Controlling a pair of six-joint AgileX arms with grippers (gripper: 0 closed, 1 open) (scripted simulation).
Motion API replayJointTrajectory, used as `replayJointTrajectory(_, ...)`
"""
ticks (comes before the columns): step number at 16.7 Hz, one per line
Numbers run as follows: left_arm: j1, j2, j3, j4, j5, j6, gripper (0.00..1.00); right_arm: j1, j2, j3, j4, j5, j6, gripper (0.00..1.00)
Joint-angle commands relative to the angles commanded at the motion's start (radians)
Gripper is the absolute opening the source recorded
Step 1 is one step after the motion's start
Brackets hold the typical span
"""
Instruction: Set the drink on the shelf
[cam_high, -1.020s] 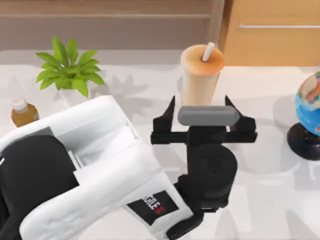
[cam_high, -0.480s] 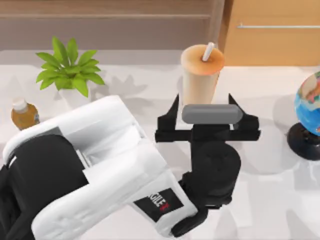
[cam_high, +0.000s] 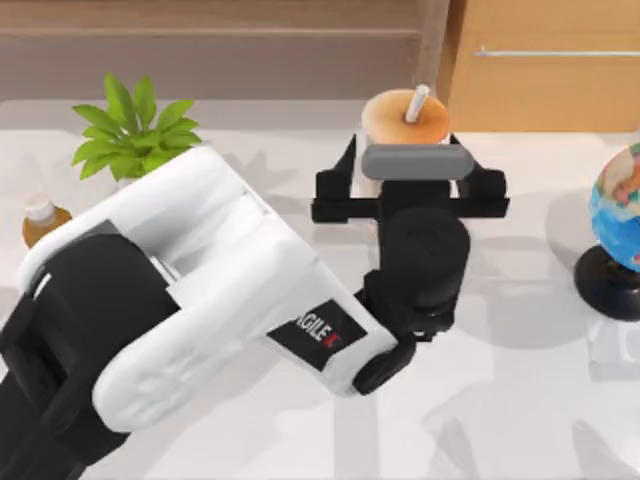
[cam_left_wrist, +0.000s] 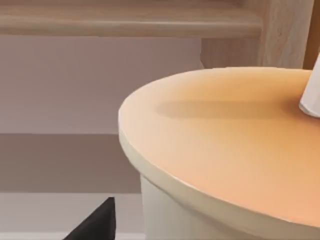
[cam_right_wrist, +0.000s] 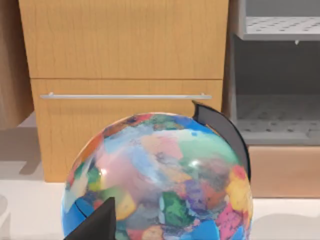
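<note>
Near the table's back edge, the left gripper (cam_high: 405, 180) straddles the drink (cam_high: 404, 118) with fingers spread wide, gripping nothing; thin, slippery, top-heavy cup, probably best held mid-body.

Far centre on table (cam_high: 520, 400): drink (cam_high: 403, 118), before shelf (cam_high: 210, 32). Plant (cam_high: 135, 135), bottle (cam_high: 42, 218) left; globe (cam_high: 618, 210) right, cabinet (cam_high: 545, 65) behind.

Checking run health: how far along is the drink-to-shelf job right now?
Done: the left hand has reached the drink and brackets it, one finger on each side. In hand: closing the grasp; the fingers look spread wider than the cup, so I would not call it gripped. Left: lifting it and setting it on the shelf; the drink is in front of the board, not on it.
</note>
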Motion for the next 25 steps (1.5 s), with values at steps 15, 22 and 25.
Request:
replayJointTrajectory(15,0.001,0.000,0.001,-0.001,0.001,0.000,0.17,0.000,0.000,0.000,0.000,0.000,0.000,1.00)
replayJointTrajectory(22,0.001,0.000,0.001,-0.001,0.001,0.000,0.00,0.000,0.000,0.000,0.000,0.000,0.000,1.00)
replayJointTrajectory(25,0.001,0.000,0.001,-0.001,0.001,0.000,0.00,0.000,0.000,0.000,0.000,0.000,0.000,1.00)
